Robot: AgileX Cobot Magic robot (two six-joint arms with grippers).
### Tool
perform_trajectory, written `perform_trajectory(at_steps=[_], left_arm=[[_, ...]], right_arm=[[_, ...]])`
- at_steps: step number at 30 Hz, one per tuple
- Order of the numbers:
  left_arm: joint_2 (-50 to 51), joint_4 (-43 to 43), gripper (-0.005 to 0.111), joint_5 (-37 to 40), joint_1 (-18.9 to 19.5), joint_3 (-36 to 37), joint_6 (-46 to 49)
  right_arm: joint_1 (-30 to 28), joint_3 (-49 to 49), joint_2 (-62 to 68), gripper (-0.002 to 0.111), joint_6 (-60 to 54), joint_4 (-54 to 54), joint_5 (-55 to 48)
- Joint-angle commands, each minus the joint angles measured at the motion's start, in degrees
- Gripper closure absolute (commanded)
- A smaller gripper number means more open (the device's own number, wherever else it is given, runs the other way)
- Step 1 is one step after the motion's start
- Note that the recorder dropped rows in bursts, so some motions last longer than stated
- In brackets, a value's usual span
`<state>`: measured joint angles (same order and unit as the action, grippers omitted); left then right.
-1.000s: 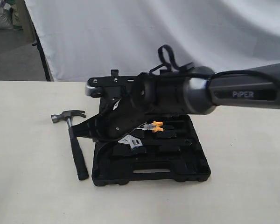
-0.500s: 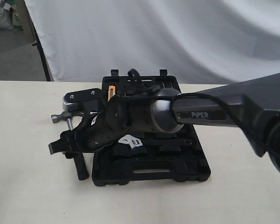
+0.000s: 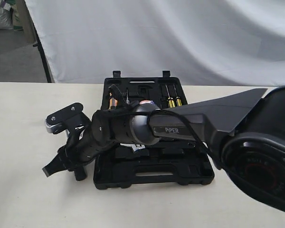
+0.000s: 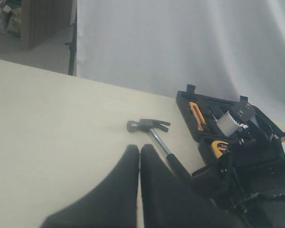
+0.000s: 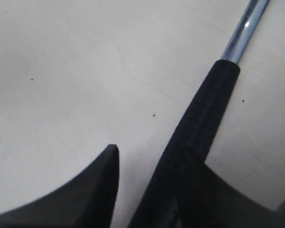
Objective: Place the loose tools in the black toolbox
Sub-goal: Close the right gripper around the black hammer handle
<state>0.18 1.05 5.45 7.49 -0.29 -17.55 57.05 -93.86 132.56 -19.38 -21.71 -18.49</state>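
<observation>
Still need to stow steel claw hammer with black handle (image 4: 159, 141), lying on cream tabletop (image 3: 28, 199) beside open black moulded toolbox (image 3: 152, 179), with right gripper (image 5: 161, 164) spread astride its grip and left gripper (image 4: 139, 149) pressed together, empty.

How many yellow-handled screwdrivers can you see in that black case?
2. Both sit side by side in the back half of the black toolbox: one screwdriver, then the other screwdriver. The right arm covers part of it; more may be hidden.
</observation>
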Motion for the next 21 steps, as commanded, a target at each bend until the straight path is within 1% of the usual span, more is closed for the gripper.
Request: perform_trajectory(at_steps=[1,2,6,11,13,17,21], left_arm=[[-0.18,0.25,0.106,-0.41,1.45,-0.15,-0.27],[-0.18,0.25,0.106,-0.41,1.45,-0.15,-0.27],[-0.18,0.25,0.106,-0.41,1.45,-0.15,-0.27],[-0.18,0.25,0.106,-0.41,1.45,-0.15,-0.27],[-0.18,0.25,0.106,-0.41,1.45,-0.15,-0.27],[-0.18,0.25,0.106,-0.41,1.45,-0.15,-0.27],[-0.18,0.25,0.106,-0.41,1.45,-0.15,-0.27]], right_arm=[[0.28,0.33,1.31,0.091,0.06,0.35,-3.1],[0.31,0.33,1.31,0.092,0.06,0.35,-3.73],[0.55,0.33,1.31,0.092,0.71,0.2,-11.49],[0.55,0.33,-0.45,0.092,0.71,-1.09,-26.31],[0.55,0.33,-1.94,0.092,0.71,-1.09,-29.72],[0.55,0.33,-6.49,0.092,0.0,-0.24,-31.38],[0.55,0.33,-12.73,0.092,0.0,-0.24,-26.43]])
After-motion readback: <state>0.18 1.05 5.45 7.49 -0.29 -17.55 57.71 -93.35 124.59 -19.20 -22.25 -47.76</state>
